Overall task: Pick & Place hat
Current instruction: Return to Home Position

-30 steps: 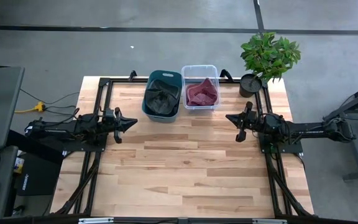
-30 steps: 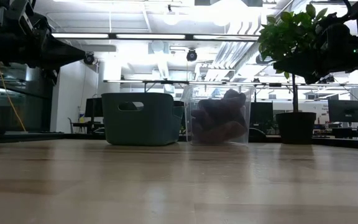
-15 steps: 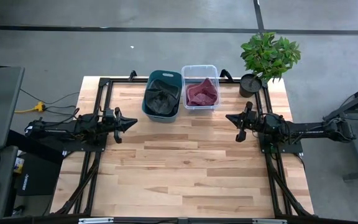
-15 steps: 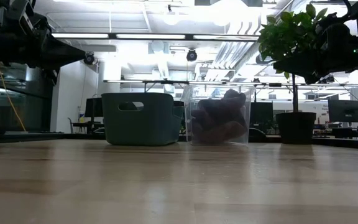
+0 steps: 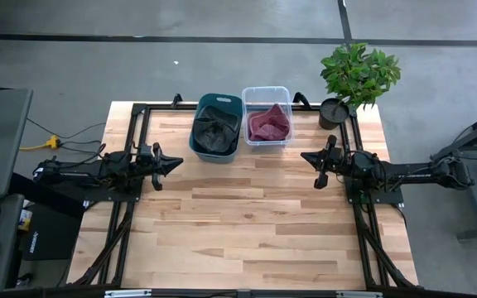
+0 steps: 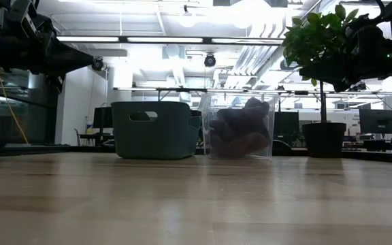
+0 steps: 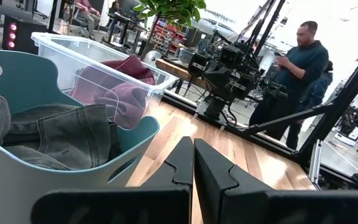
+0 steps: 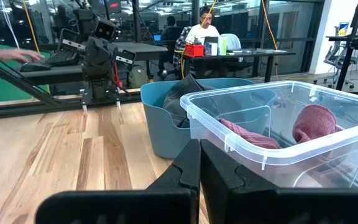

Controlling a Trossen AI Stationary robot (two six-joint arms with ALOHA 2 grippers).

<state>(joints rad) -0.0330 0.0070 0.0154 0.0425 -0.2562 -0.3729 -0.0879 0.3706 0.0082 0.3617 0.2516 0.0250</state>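
A dark grey hat (image 5: 214, 129) lies crumpled inside the teal bin (image 5: 196, 141) at the table's far side; it also shows in the left wrist view (image 7: 48, 134). A maroon hat (image 5: 268, 124) lies in the clear plastic bin (image 5: 285, 93) beside it, and shows in the right wrist view (image 8: 319, 121). My left gripper (image 5: 178, 162) hovers above the table near its left edge, shut and empty, pointing right. My right gripper (image 5: 304, 156) hovers near the right edge, shut and empty, pointing left. Both fingertip pairs meet in the wrist views (image 7: 193, 144) (image 8: 199, 144).
A potted plant (image 5: 356, 76) stands at the far right corner. A black metal frame (image 5: 139, 112) runs along the table's edges. The wooden tabletop (image 5: 247, 223) stretches between the arms and the near edge. People stand and sit in the room beyond (image 7: 297, 68) (image 8: 204, 28).
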